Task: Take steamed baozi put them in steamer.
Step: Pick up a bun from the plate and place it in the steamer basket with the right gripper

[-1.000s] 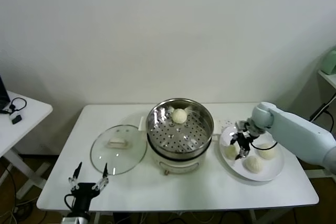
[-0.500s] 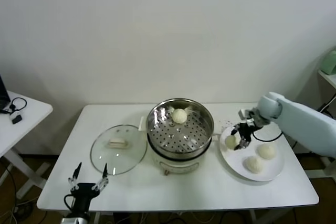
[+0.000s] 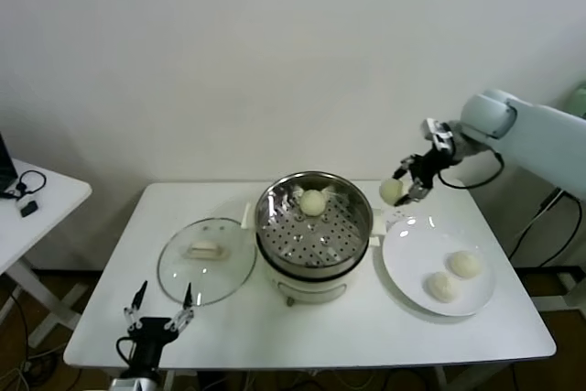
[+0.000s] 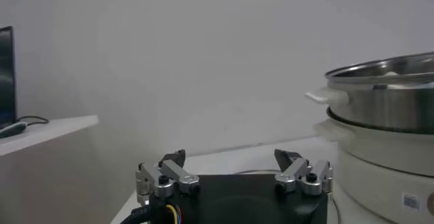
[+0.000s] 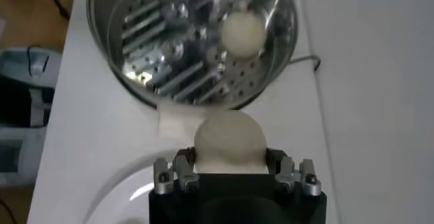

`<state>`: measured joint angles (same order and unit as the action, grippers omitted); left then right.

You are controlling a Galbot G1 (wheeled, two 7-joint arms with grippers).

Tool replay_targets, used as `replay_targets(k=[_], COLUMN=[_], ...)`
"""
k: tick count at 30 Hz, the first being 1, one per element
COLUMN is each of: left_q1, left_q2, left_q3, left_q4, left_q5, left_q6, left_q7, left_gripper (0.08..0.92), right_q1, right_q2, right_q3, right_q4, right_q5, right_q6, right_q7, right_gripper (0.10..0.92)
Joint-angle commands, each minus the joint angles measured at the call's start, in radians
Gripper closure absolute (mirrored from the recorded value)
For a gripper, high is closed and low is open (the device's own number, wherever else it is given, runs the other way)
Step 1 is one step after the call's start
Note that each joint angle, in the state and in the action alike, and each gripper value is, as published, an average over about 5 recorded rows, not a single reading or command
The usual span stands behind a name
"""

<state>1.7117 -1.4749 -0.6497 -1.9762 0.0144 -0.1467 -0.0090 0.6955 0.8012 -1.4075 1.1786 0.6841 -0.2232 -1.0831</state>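
My right gripper (image 3: 403, 188) is shut on a cream-white baozi (image 3: 392, 190) and holds it in the air just right of the steamer (image 3: 314, 219), above the table. In the right wrist view that baozi (image 5: 229, 140) sits between the fingers with the steamer (image 5: 169, 56) beyond it. One baozi (image 3: 314, 201) lies on the steamer's perforated floor at the back. Two more baozi (image 3: 465, 264) (image 3: 442, 286) rest on the white plate (image 3: 412, 249). My left gripper (image 3: 159, 312) is parked, open, at the table's front left edge.
A round glass lid (image 3: 206, 259) lies flat on the table left of the steamer. The steamer stands on a white cooker base (image 3: 307, 288). A small side table (image 3: 37, 203) with cables stands at the far left.
My right gripper has lifted a baozi off the plate, rising and moving left toward the steamer. Two baozi stay on the plate. The left arm has not moved.
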Motion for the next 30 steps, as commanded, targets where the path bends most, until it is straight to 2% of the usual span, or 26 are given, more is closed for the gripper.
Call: replay_targets(k=[1, 17, 30], left_q1=[0.01, 0.028, 0.026], left_q2=[0.002, 0.0, 0.002], left_q3=[0.004, -0.012, -0.027], left_q4=[-0.011, -0.044, -0.039], left_q5=[0.0, -0.013, -0.029], left_q6=[0.002, 0.018, 0.022], left_q7=[-0.003, -0.024, -0.023], left_gripper=[0.177, 0.177, 0.177], right_q1=[0.131, -0.137, -0.22], right_q2=[0.16, 0.44, 0.477], right_q3=[-0.092, -0.007, -0.002], right_q4=[0.035, -0.093, -0.147], right_q5=[0.193, 0.1, 0.03], right_q6=[-0.05, -0.062, -0.053], right_q7=[0.054, 0.093, 0.09], right_gripper=[0.355, 0.361, 0.367])
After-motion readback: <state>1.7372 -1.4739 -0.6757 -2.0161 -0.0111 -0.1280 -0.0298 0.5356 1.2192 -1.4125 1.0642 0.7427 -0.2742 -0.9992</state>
